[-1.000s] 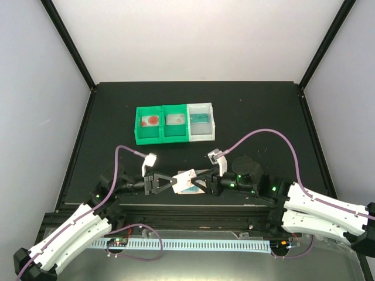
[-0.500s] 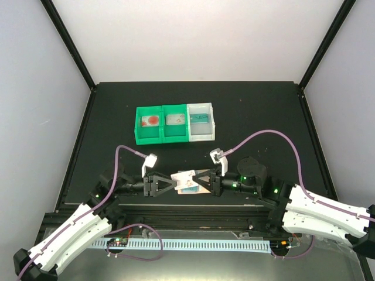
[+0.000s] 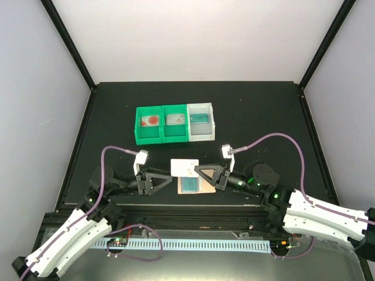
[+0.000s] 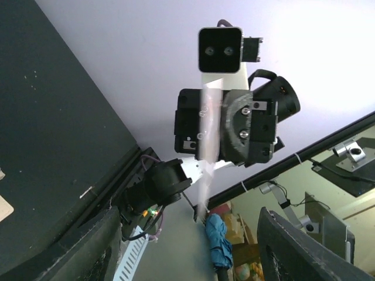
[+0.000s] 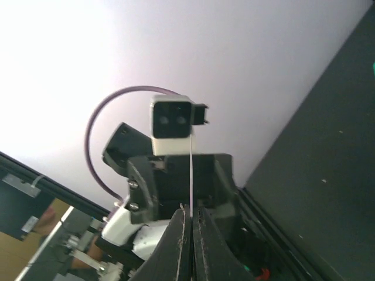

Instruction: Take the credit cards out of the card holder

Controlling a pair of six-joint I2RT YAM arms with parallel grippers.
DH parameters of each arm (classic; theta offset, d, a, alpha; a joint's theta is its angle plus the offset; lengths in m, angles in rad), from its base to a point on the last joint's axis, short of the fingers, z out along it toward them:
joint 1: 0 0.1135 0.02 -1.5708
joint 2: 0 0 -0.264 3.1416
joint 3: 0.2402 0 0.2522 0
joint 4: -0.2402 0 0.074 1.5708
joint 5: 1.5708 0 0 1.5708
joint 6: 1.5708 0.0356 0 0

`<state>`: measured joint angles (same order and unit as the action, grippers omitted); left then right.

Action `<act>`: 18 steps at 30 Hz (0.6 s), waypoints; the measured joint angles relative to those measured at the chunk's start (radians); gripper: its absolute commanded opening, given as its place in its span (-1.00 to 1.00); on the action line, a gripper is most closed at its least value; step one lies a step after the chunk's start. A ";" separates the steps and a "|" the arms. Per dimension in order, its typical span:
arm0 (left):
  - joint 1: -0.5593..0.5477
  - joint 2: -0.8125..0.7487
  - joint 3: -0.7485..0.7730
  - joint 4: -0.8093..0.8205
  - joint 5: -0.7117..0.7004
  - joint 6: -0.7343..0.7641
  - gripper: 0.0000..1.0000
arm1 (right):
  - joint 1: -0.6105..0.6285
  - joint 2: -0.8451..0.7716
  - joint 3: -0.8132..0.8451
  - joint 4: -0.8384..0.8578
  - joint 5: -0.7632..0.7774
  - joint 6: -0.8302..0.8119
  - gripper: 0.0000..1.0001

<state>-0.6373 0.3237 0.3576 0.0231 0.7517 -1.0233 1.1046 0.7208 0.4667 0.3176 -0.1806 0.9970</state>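
The tan card holder (image 3: 180,189) lies flat on the black table with a teal credit card (image 3: 190,185) showing in it. High above it, my right gripper (image 3: 197,170) is shut on the edge of a pale thin card (image 3: 184,166), held clear of the holder. In the right wrist view that card (image 5: 191,175) is a thin upright line pinched between the fingertips (image 5: 183,225). My left gripper (image 3: 169,179) stands open to the holder's left, touching nothing. In the left wrist view the card (image 4: 209,129) shows edge-on ahead of the open left gripper (image 4: 193,252).
A green-and-white three-compartment bin (image 3: 174,139) stands behind the grippers, with a red item (image 3: 151,121), a grey card (image 3: 176,118) and a teal card (image 3: 200,117) in its compartments. The table's black frame rail (image 3: 187,206) runs just in front of the holder.
My left gripper has opened and risen a little. The right gripper shut on the pale card and raised it, and the holder with its teal card now lies on the table.
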 measured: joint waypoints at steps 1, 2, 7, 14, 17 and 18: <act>0.000 0.012 0.000 0.008 0.001 -0.006 0.26 | 0.000 0.008 0.000 0.025 0.000 0.012 -0.98; 0.000 0.026 0.000 0.017 0.001 -0.013 0.24 | 0.000 0.019 0.000 0.051 0.000 0.026 -0.98; 0.000 0.056 0.000 0.081 0.001 -0.058 -0.16 | 0.000 0.071 0.000 0.135 -0.002 0.080 -0.98; 0.000 0.040 -0.012 0.147 -0.004 -0.092 -0.84 | 0.000 0.084 -0.018 0.198 0.000 0.113 -0.98; 0.000 0.029 -0.028 0.160 -0.008 -0.100 -0.88 | 0.000 0.084 -0.023 0.199 0.001 0.114 -0.98; 0.000 0.029 -0.031 0.161 -0.008 -0.101 -0.87 | 0.000 0.084 -0.024 0.199 0.002 0.113 -0.98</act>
<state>-0.6373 0.3527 0.3271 0.1841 0.7433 -1.1244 1.1046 0.8043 0.4423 0.5163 -0.1791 1.1103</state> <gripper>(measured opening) 0.065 0.013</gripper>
